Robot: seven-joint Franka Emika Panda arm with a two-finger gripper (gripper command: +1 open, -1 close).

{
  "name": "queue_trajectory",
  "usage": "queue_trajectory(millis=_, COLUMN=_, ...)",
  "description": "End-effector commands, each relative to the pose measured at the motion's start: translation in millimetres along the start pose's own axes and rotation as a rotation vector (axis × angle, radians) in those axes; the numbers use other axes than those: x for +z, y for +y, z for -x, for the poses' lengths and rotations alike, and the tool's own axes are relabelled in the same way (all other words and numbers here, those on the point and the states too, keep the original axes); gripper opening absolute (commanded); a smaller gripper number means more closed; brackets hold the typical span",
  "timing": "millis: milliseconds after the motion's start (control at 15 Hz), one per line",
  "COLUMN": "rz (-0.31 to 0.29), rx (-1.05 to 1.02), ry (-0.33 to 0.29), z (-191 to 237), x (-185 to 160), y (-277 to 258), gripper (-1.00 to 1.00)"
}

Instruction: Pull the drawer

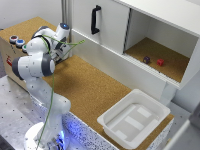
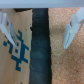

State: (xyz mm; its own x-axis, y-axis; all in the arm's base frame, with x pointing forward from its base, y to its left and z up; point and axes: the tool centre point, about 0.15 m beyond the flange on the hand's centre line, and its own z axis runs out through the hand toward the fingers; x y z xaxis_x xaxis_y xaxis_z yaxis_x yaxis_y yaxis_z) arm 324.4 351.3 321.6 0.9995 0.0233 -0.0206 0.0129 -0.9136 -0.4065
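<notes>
Cork counter [image 1: 90, 80] below, tool [image 2: 42, 31] spread wide, empty; drawer handle [image 1: 95, 20] lies right, upright, well apart.

my arm [image 1: 37, 60] is white, built of rounded, glossy segments with grey bands at the joints. my base [image 1: 42, 137] is a white column, with a blue glow low beside it. a blue light shines on the round cap [image 1: 64, 26] near my wrist. a thin green cable [image 1: 52, 85] runs along my body, looping out by the wrist. my two fingers [image 2: 74, 27] are pale grey, narrowing towards their tips.
</notes>
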Motion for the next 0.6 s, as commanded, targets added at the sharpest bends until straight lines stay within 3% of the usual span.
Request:
queue_trajectory(millis=0, rz=-0.111, rx=-0.026, ry=-0.059, z=-18.5, x=24.6, y=2.2, gripper=-1.00)
queue_trajectory(millis=533, rz=-0.124, rx=-0.026, ry=-0.065, z=-27.6, x=28.6, y=6.4, gripper=-1.00)
